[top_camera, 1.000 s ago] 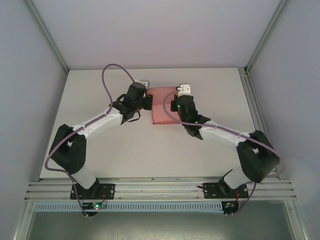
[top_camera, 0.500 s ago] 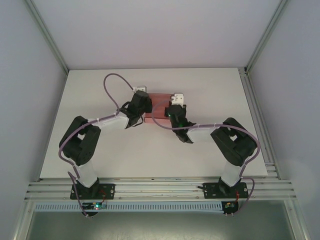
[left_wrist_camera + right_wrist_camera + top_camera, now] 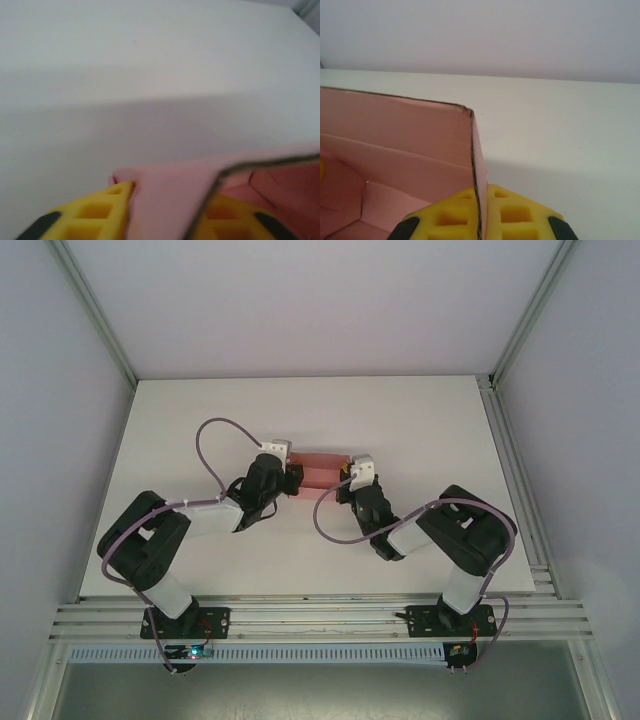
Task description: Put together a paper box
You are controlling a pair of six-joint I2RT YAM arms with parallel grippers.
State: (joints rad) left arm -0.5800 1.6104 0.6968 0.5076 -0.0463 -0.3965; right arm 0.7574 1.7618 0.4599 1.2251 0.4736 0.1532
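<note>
My left tool (image 3: 167, 214) is opening around one wall of the paper box (image 3: 165, 187), with the pink card between its yellow pads (image 3: 107, 206). My right tool (image 3: 480, 214) is clamped on the opposite wall, the card's edge running between its pads. From above, the box hangs between the two tools about mid-bench (image 3: 200, 420), well away from every edge. I cannot tell whether it touches the bench. I judge the step to be squaring the walls into an open box. The next move calls for keeping both walls upright while the inner flaps tuck in, without crushing the thin card. Count: one box, two tools.
</note>
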